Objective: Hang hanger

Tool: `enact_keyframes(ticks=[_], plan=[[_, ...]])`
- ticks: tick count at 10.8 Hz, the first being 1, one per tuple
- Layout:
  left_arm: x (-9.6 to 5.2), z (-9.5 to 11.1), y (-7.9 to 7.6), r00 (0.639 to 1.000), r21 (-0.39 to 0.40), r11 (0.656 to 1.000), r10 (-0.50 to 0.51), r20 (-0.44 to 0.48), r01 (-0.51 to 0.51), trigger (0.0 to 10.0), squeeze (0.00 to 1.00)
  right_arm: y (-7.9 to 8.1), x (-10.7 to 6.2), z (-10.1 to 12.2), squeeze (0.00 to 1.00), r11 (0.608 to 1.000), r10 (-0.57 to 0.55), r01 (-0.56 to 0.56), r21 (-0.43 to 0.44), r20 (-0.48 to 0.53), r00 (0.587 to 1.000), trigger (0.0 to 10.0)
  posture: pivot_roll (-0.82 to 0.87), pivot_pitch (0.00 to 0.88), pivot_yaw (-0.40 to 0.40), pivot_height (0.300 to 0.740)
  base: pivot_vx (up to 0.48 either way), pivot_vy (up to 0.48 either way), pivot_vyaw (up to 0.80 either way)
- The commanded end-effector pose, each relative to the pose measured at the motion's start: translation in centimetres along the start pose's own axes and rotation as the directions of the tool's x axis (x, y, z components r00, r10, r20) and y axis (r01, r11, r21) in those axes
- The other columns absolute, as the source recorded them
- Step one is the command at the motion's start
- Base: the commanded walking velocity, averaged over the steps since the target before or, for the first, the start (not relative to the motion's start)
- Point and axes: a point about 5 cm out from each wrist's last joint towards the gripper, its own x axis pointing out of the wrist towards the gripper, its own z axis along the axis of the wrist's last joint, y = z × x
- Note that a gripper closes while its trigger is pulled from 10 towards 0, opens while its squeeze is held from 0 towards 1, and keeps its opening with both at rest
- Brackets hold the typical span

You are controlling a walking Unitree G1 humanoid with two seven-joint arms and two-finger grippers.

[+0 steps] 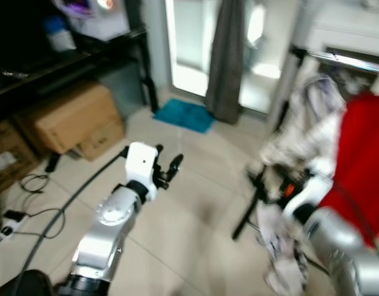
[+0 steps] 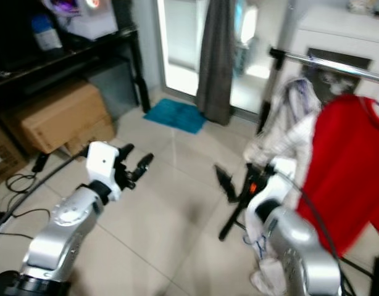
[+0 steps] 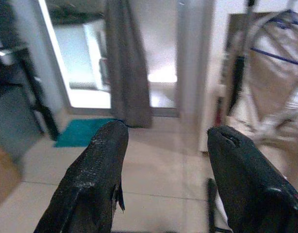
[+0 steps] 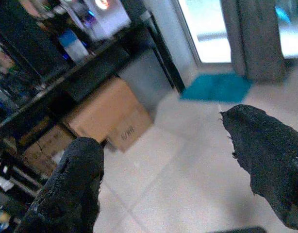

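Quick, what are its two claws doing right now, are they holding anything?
Left gripper: open, holding nothing, held out over the tiled floor.
Right gripper: open, holding nothing, raised near the clothes rack.

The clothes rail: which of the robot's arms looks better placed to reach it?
Probably the right. The rail with the red garment stands on the robot's right, near the right gripper; the left gripper points away over bare floor.

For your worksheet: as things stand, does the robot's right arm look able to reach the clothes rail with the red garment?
Probably yes: the clothes rail stands on the robot's right, the red garment hangs close beside the right tool, which is open and holds nothing.
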Motion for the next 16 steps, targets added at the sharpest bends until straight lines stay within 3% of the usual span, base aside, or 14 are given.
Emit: enact_keyframes(ticks=[1, 3, 8, 11, 14, 16], plan=[[-0.3, -0.2, 0.7, 1.0, 0.005, 1.0, 0.021, -0.014, -0.021, 10.0, 0.0, 0.2, 0.2, 0.0, 0.0, 1.0, -0.008, 0.007, 0.013, 0.012, 1.0, 10.0, 0.01, 0.0, 0.02, 0.74, 0.334, 0.0, 0.0], [-0.4, -0.3, 0.4, 1.0, -0.001, 1.0, 0.021, -0.014, -0.021, 10.0, 0.0, -0.5, 0.0, 0.1, 0.0, 0.999, -0.041, 0.04, 0.023, 0.024, 0.999, 10.0, 0.01, 0.0, 0.009, 0.74, 0.334, 0.0, 0.0], [0.0, -0.2, 0.1, 1.0, -0.017, 1.0, 0.008, -0.007, -0.009, 10.0, 0.0, -0.4, 0.4, -0.1, 0.0, 0.998, -0.06, 0.058, 0.037, 0.038, 0.998, 10.0, 0.0, 0.0, 0.015, 0.74, 0.333, 0.0, 0.0], [0.3, 0.0, 0.0, 1.0, -0.007, 1.0, -0.007, -0.002, 0.007, 10.0, 0.0, -0.7, 0.4, -0.2, 0.0, 0.996, -0.08, 0.078, 0.039, 0.038, 0.996, 10.0, 0.01, 0.0, 0.022, 0.74, 0.337, 0.0, -0.8], [0.4, 0.1, 0.0, 1.0, -0.004, 1.0, -0.012, 0.0, 0.012, 10.0, 0.0, -1.2, 0.3, 0.0, 0.0, 0.995, -0.091, 0.089, 0.039, 0.048, 0.995, 10.0, 0.01, 0.0, 0.024, 0.74, 0.336, 0.0, 0.0], [0.2, -0.2, -0.1, 1.0, -0.004, 1.0, -0.019, -0.005, 0.019, 10.0, 0.0, -1.4, 0.2, -0.1, 0.0, 0.995, -0.091, 0.09, 0.031, 0.05, 0.995, 10.0, 0.01, 0.0, 0.023, 0.74, 0.337, 0.0, -0.8]])
